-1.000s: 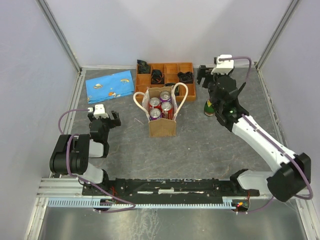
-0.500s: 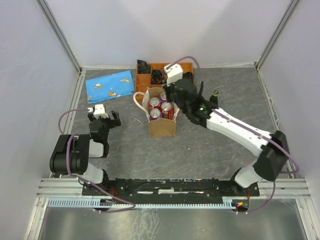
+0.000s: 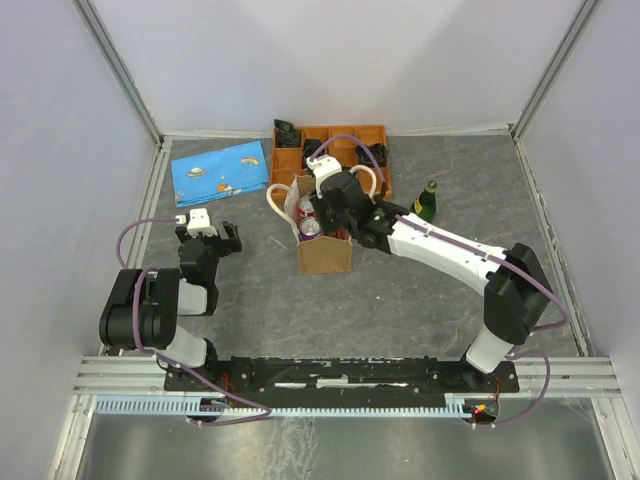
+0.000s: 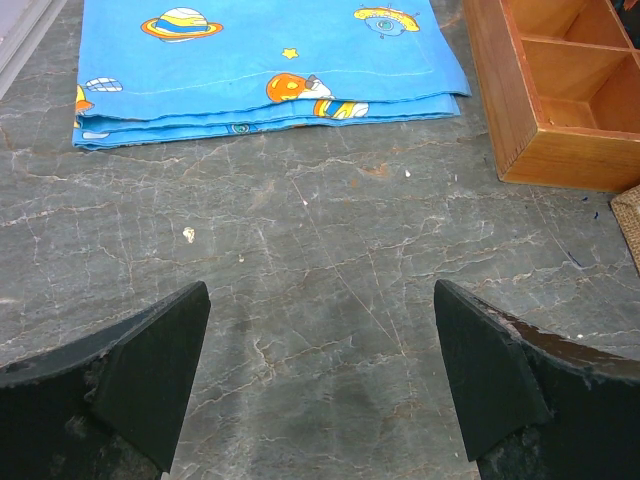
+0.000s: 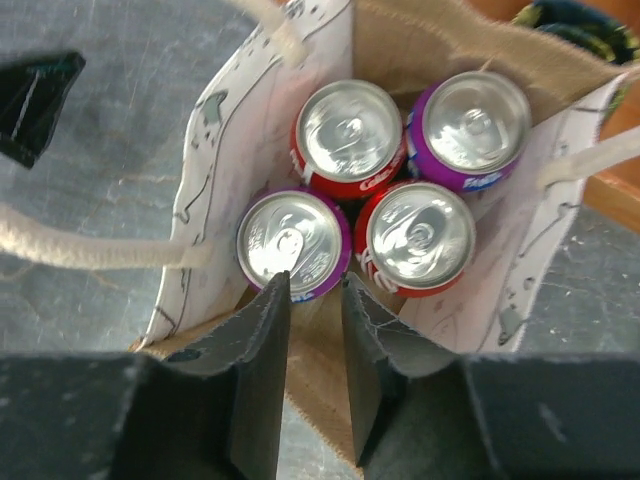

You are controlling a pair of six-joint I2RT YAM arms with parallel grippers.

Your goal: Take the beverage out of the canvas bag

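Observation:
The tan canvas bag (image 3: 326,256) stands upright mid-table with cream loop handles. It holds several soda cans, red and purple (image 3: 314,228). In the right wrist view I look straight down into the bag (image 5: 250,120) at a purple can (image 5: 293,243), a red can (image 5: 350,135), another purple can (image 5: 475,125) and another red can (image 5: 420,235). My right gripper (image 3: 324,212) (image 5: 315,285) hovers over the bag's near edge, jaws only a narrow gap apart and empty. My left gripper (image 3: 210,240) (image 4: 320,300) is open and empty, low over the table at the left.
A green bottle (image 3: 427,203) stands on the table right of the bag. The orange compartmented tray (image 3: 330,128) (image 4: 560,150) sits behind the bag with dark items in it. A folded blue patterned cloth (image 3: 220,170) (image 4: 260,50) lies at the back left.
My right arm left the green bottle standing at the right and swung left to hover over the bag. The left arm has not moved.

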